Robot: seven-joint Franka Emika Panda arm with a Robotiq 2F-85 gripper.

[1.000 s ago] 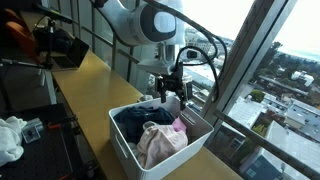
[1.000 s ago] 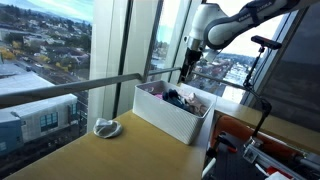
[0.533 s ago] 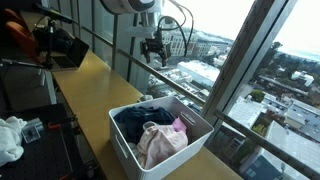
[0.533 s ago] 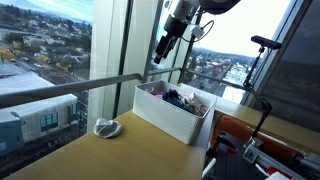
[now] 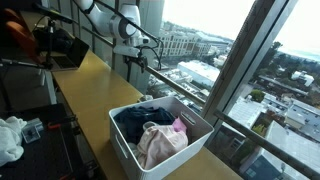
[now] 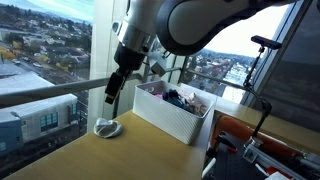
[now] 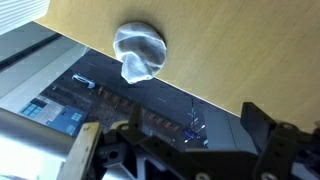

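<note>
My gripper (image 6: 110, 95) hangs open and empty above a small crumpled pale grey cloth (image 6: 106, 127) that lies on the wooden tabletop (image 6: 130, 155) by the window. In the wrist view the cloth (image 7: 138, 50) sits near the table edge, ahead of the gripper (image 7: 170, 138), whose dark fingers (image 7: 262, 122) stand wide apart. In an exterior view the gripper (image 5: 135, 62) is well beyond the white bin (image 5: 125, 160). The bin (image 6: 165, 122) holds a pink garment (image 5: 160, 142) and dark blue clothes (image 5: 135, 122).
A window with a metal rail (image 6: 60, 90) runs along the table's edge, the city far below. Black equipment (image 5: 60, 45) stands at the table's far end. A white cloth (image 5: 10, 135) lies off to the side, and a dark stand (image 6: 262, 45) rises behind the bin.
The arm has left its place over the bin, descended and swung along the table to above the grey cloth. The jaws stayed open and empty throughout.
</note>
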